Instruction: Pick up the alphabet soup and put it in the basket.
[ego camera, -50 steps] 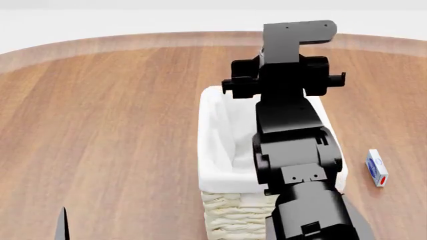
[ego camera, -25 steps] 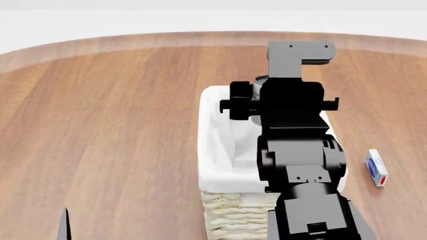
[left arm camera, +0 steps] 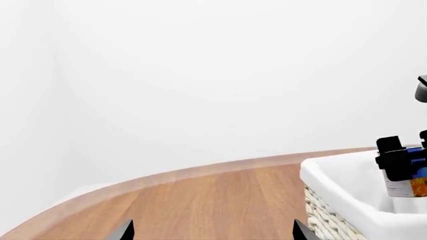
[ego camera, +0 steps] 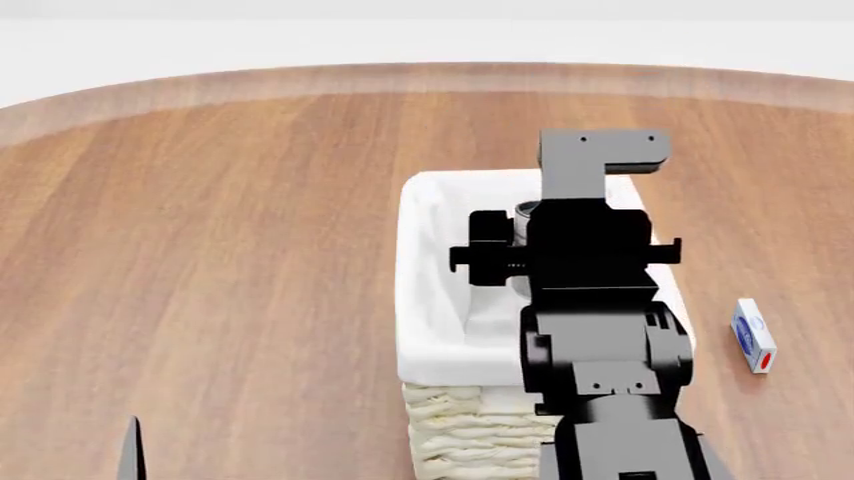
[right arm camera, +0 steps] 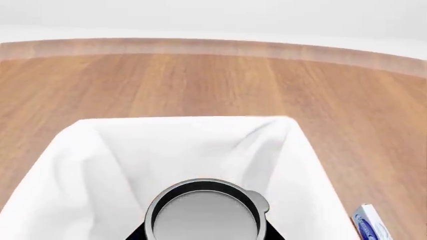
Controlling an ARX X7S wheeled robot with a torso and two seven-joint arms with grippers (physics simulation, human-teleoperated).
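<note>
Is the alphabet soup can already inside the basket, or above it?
Partly in: the can, held by the right gripper, hangs upright with its bottom below the basket rim.

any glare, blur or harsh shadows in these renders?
Head view: sharp, flat light, soft shading inside the basket. Right wrist: can top evenly grey, no glare. Left wrist: background blank white, can label crisp at the frame edge.

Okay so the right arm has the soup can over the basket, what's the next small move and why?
Probably lower a little further, then open. The right gripper holds the alphabet soup over the basket: the left wrist view shows the can's base dipping just below the liner rim, and the right wrist view shows it centred over the white liner, clear of the walls.
</note>
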